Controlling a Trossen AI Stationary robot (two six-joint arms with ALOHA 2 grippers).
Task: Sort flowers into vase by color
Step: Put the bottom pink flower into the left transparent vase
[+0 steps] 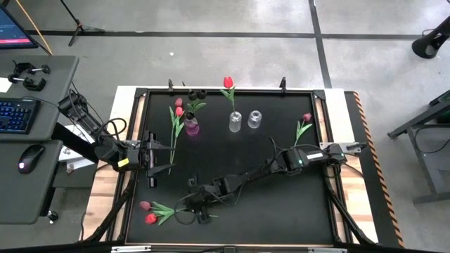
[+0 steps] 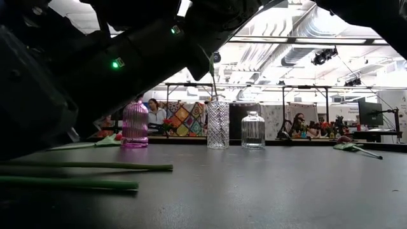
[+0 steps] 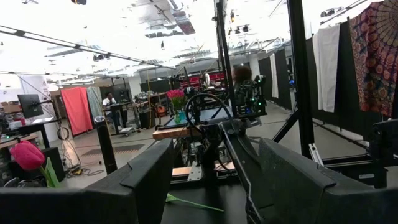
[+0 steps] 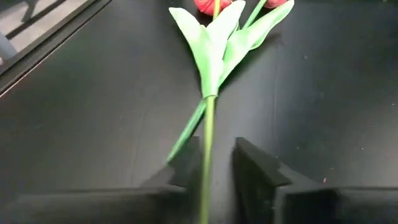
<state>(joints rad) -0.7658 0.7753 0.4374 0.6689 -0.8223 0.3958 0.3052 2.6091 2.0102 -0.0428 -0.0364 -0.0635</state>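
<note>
Two tulips, one red and one pink, lie at the table's near left; their leaves and stems show in the right wrist view. My right gripper is low over them and open narrowly, one finger on each side of a green stem. A second stem runs under one finger. My left gripper waits wide open at the left edge. A purple vase holds dark maroon tulips. A clear vase holds a red tulip, and another clear vase stands empty. My right gripper has the stem running lengthwise between its fingers, close against one finger. Whether that finger touches it cannot be told. The fingers come slanting from the table's right, along the stem. The tulip lies flat on the table.
Two pink tulips lie beside the purple vase, their stems reaching toward my left gripper. One pink tulip lies at the far right. The vases stand in a row across the far half. The black table's middle and near right are bare.
</note>
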